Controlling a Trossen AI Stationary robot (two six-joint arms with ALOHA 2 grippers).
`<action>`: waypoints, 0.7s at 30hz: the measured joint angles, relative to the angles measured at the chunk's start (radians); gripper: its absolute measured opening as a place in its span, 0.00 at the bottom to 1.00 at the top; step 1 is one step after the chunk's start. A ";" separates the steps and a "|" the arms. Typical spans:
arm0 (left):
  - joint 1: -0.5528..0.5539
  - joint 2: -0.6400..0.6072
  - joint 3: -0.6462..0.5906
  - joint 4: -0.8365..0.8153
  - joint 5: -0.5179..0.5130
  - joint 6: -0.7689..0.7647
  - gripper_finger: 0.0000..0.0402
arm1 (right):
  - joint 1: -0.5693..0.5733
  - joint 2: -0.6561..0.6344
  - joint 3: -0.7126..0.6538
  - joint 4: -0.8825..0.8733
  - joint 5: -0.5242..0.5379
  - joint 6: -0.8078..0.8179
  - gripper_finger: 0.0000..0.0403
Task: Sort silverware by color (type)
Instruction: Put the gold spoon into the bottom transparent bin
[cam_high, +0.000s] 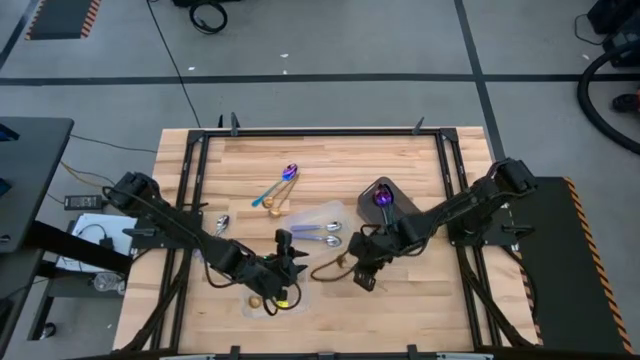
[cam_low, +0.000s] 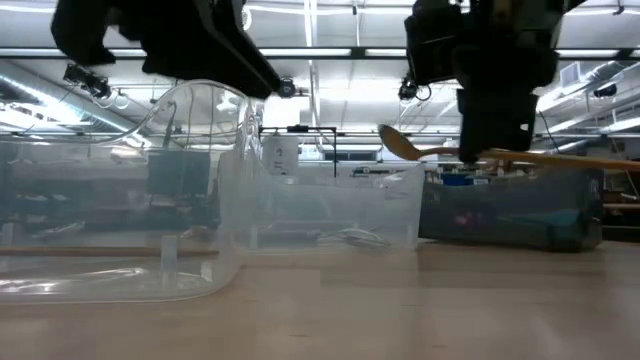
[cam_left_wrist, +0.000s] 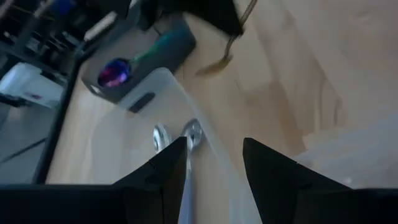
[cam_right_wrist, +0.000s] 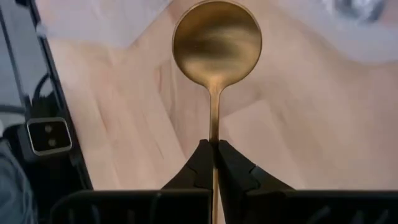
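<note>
The right gripper (cam_right_wrist: 214, 163) holds a gold spoon (cam_right_wrist: 216, 43) above the table, fingers clamped on its handle, bowl pointing left; the left gripper (cam_left_wrist: 214, 165) hovers nearby, fingers apart.

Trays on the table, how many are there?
3: one clear plastic tray mid-table, a second clear plastic tray near the front edge, and a dark grey tray on the right side. None look hidden.
</note>
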 joint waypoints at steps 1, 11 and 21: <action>-0.006 0.000 0.005 0.002 -0.013 0.001 0.41 | -0.010 -0.002 0.000 0.003 -0.003 0.000 0.03; -0.025 -0.001 0.021 0.011 -0.083 0.163 0.41 | -0.122 -0.001 0.000 0.172 -0.127 0.002 0.03; 0.004 -0.001 0.021 0.025 -0.120 0.251 0.41 | -0.211 0.000 0.000 0.238 -0.214 0.048 0.03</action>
